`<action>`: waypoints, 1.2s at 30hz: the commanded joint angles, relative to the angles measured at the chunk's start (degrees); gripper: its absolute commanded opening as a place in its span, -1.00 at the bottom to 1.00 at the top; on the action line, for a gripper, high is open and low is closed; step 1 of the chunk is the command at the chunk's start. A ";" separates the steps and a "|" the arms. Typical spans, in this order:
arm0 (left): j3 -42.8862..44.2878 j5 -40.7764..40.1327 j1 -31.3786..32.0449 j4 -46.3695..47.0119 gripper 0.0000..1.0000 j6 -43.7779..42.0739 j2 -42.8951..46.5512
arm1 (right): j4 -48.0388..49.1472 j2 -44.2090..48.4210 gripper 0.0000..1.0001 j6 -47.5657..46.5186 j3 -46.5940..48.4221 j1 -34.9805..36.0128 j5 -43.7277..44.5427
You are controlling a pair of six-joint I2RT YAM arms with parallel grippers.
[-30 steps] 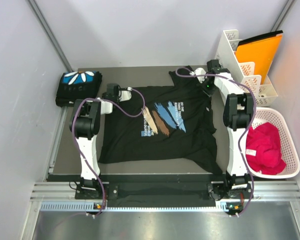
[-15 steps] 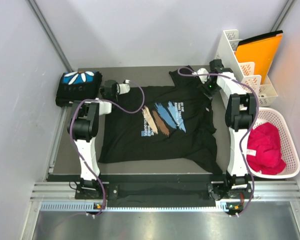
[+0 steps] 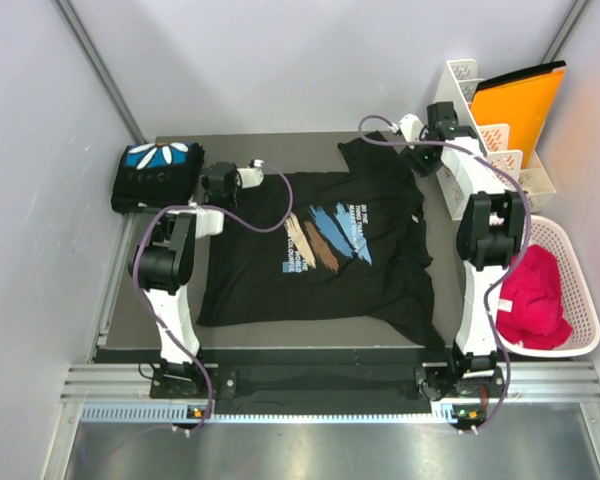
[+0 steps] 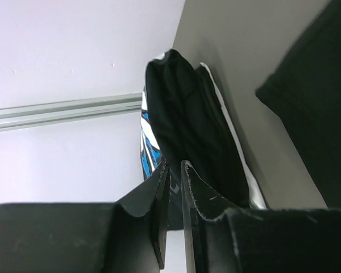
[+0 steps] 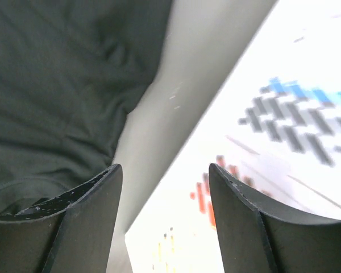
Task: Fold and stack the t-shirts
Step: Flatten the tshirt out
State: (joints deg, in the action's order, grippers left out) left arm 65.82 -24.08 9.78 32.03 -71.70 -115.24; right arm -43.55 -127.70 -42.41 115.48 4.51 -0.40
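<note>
A black t-shirt point(image 3: 325, 250) with blue-and-tan brush strokes and white text lies spread flat on the mat, print up. A second t-shirt point(image 3: 158, 172), folded, with a blue print and white petals, sits at the far left corner. My left gripper point(image 3: 210, 181) hovers between the two, pointing at the folded t-shirt point(image 4: 184, 119). Its jaws stand a thin gap apart with nothing in them point(image 4: 174, 166). My right gripper point(image 3: 418, 162) is over the spread shirt's far right shoulder, open and empty point(image 5: 165, 170), with black cloth point(image 5: 62, 85) below left.
A white organizer rack point(image 3: 480, 130) holding an orange folder point(image 3: 520, 105) stands at the back right, close to my right gripper. A white basket point(image 3: 570, 345) with pink cloth point(image 3: 528, 290) sits at the right edge. Grey walls close in the back and left.
Both grippers have risen off the spread shirt's far corners, and the right one has opened wider. The left one drew back towards the folded shirt, the right one towards the rack.
</note>
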 commanded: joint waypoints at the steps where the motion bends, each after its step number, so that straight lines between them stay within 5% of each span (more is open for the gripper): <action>1: -3.41 2.61 0.76 3.22 -0.61 -0.46 7.90 | 1.83 7.90 0.27 -0.91 2.28 1.29 -3.18; 6: -9.92 7.37 2.87 -2.57 -0.61 0.59 16.35 | -10.92 12.38 0.21 -5.90 2.30 4.18 -16.90; 9: -12.73 12.46 3.93 -12.59 -0.60 2.27 22.15 | -14.11 16.42 -0.16 -10.74 -7.26 7.17 -16.30; 10: -13.69 13.52 4.02 -14.52 -0.60 2.36 24.17 | -13.41 17.30 -0.56 -11.37 -12.86 7.70 -15.77; 12: -16.77 16.15 4.11 -15.50 -0.60 1.66 25.50 | -11.92 18.71 -0.96 -12.60 -18.85 8.67 -14.80; 16: -18.89 14.06 3.76 -9.11 -0.67 -1.85 20.42 | -8.84 17.58 -1.00 -11.56 -20.30 8.93 -14.10; 20: -8.89 7.83 3.23 -4.08 -1.00 1.29 11.72 | -7.61 13.89 -1.00 -7.96 -14.33 8.85 -14.10; 28: 10.71 6.14 1.12 -5.23 -1.00 3.15 -3.31 | 2.85 9.50 -1.00 -2.15 -8.97 8.93 -9.36; 36: 14.51 10.18 0.50 -7.50 -1.00 2.18 -7.72 | 4.44 -1.14 -1.00 1.98 2.01 9.11 -4.43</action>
State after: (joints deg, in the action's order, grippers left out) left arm 78.67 -16.75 10.52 24.86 -69.41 -121.64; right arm -40.77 -123.83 -43.97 110.87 13.39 -7.53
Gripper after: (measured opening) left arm 0.011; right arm 0.005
